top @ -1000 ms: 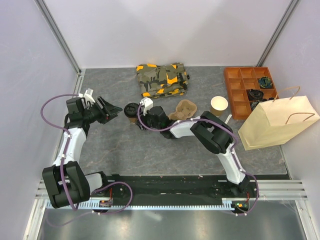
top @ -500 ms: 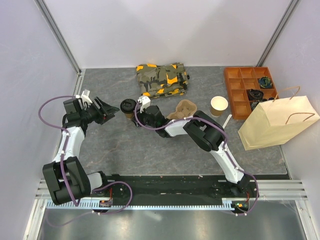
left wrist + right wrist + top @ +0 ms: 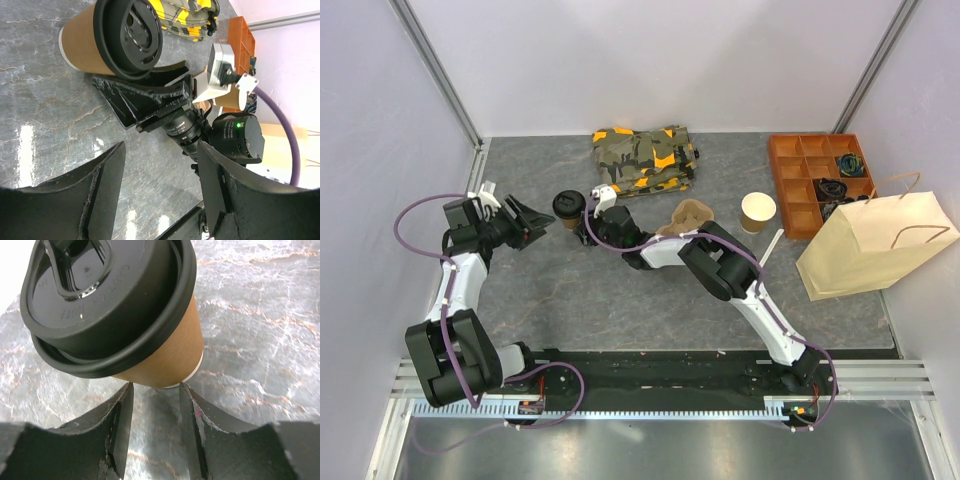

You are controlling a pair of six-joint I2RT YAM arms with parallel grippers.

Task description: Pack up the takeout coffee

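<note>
The takeout coffee (image 3: 568,207), a tan cup with a black lid, stands on the grey table left of centre. It fills the top of the right wrist view (image 3: 115,305) and shows in the left wrist view (image 3: 115,40). My right gripper (image 3: 583,224) is stretched far left, its jaws a little apart and narrower than the cup, with the tips (image 3: 156,390) against the cup's base. The cup is not between the fingers. My left gripper (image 3: 532,222) is open and empty (image 3: 160,150), just left of the cup and pointing at it.
A two-hole pulp carrier (image 3: 688,218) lies right of the cup, under the right arm. A lidless tan cup (image 3: 757,210), an orange divided tray (image 3: 820,180) and a paper bag (image 3: 875,245) are at the right. A camouflage cloth (image 3: 645,158) lies at the back.
The right gripper has reached further left and back, and the lidded cup has slid that way ahead of its tips. The left gripper has barely moved.
</note>
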